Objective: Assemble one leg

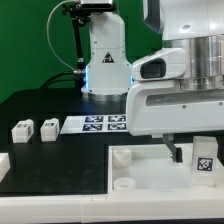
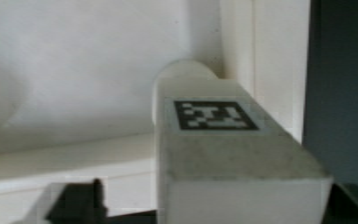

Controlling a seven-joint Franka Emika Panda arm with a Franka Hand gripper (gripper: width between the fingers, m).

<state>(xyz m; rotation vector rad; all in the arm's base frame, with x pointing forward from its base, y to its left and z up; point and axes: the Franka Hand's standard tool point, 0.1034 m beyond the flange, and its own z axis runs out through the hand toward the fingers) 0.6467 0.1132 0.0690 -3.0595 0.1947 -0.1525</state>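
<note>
One leg (image 1: pixel 205 159), a white block with a black-and-white tag, stands at the tray's (image 1: pixel 120 160) corner on the exterior view's right. My gripper (image 1: pixel 193 152) is down around it. One dark finger (image 1: pixel 175 150) shows with a small gap to the leg; the other finger is hidden behind it. In the wrist view the leg (image 2: pixel 220 140) fills the space between the jaws of my gripper (image 2: pixel 211 208), and a dark finger (image 2: pixel 78 200) stands apart from its side. The white tray (image 2: pixel 60 110) lies behind it. The jaws look open, not pressing on the leg.
Two more legs (image 1: pixel 22 130) (image 1: pixel 48 127) lie on the black table at the exterior view's left. The marker board (image 1: pixel 100 123) lies behind the tray. The robot's base (image 1: pixel 105 60) stands at the back. A round socket (image 1: pixel 124 184) shows on the tray's near side.
</note>
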